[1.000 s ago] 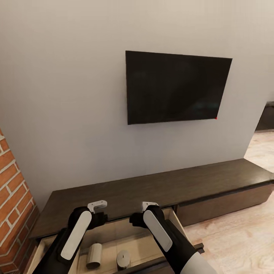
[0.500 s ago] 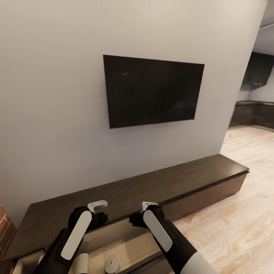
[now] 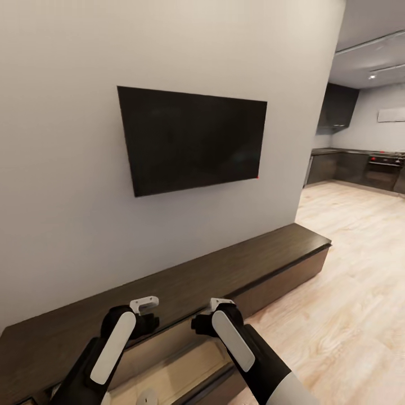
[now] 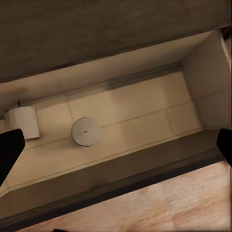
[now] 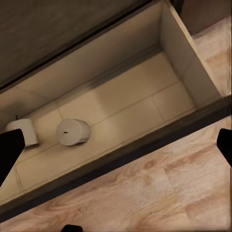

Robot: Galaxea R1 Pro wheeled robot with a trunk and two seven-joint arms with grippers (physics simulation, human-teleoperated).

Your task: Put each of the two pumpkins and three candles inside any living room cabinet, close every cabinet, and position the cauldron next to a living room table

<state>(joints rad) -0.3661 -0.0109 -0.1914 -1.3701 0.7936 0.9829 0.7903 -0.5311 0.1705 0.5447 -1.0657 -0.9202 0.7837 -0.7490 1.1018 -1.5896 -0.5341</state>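
The long dark-brown cabinet (image 3: 225, 270) runs along the wall, with one drawer (image 3: 194, 360) pulled open below my arms. Two white candles lie inside it: one (image 4: 86, 131) seen end-on, the other (image 4: 21, 121) beside it by the drawer's side. The right wrist view shows the same pair, one candle (image 5: 72, 132) and its neighbour (image 5: 22, 131). My left gripper (image 3: 145, 305) and right gripper (image 3: 219, 305) hang above the drawer, both open and holding nothing. No pumpkins or cauldron are in view.
A black TV (image 3: 191, 138) hangs on the grey wall above the cabinet. Pale wood floor (image 3: 349, 281) stretches to the right toward a dark kitchen (image 3: 360, 166). The open drawer's front rim (image 5: 145, 150) juts out over the floor.
The whole view has swung to the right: the brick wall has left the picture and the kitchen has come in. Both arms keep the same pose in the picture.
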